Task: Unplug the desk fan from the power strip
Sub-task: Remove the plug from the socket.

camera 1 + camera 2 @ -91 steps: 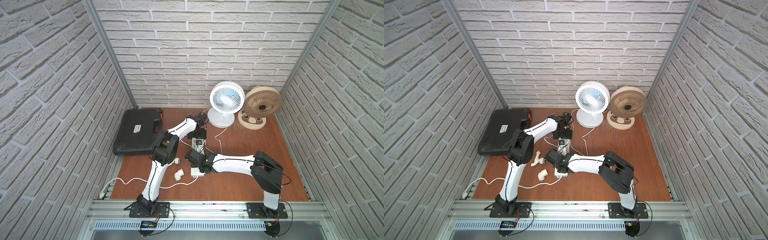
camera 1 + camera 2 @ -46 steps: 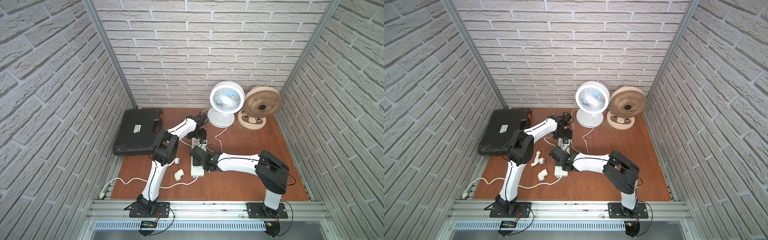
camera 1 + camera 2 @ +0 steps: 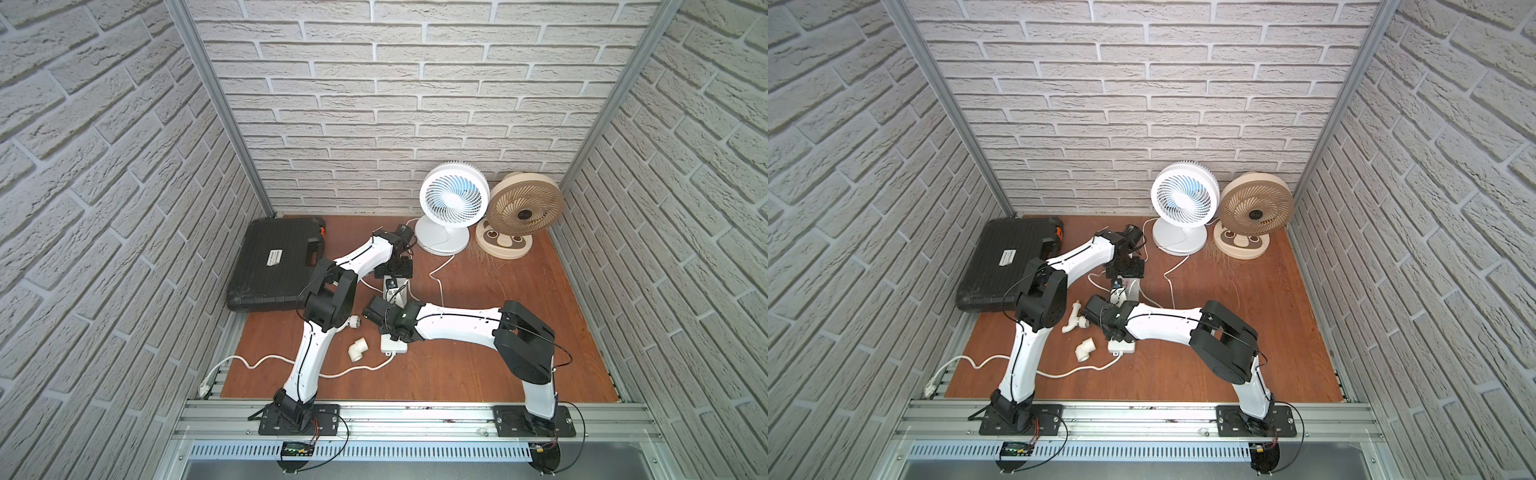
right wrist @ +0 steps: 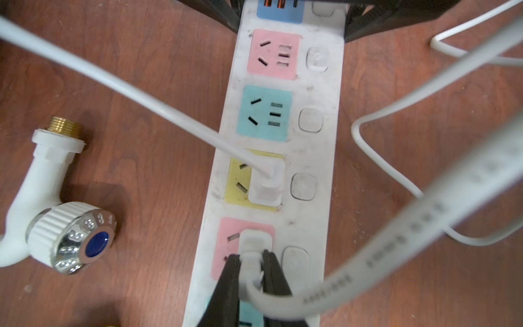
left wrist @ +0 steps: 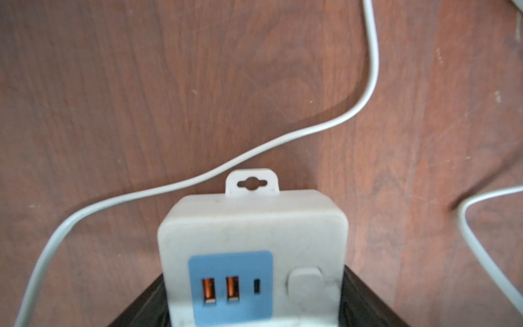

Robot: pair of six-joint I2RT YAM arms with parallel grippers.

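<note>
Table: strip lies flat mid-table, sockets up, long axis front edge to back edge, USB end toward back.
Strip looks light and rigid, likely to lift with plug.
Left pincer clamps USB end.
Right pincer closed on plug in pink socket.
Plug small, hard, probably slick: hold body, not cord.

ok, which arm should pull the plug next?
Right. The right gripper is shut on the plug in a pink socket. The left gripper grips the power strip at its USB end, apparently holding it steady.
</note>
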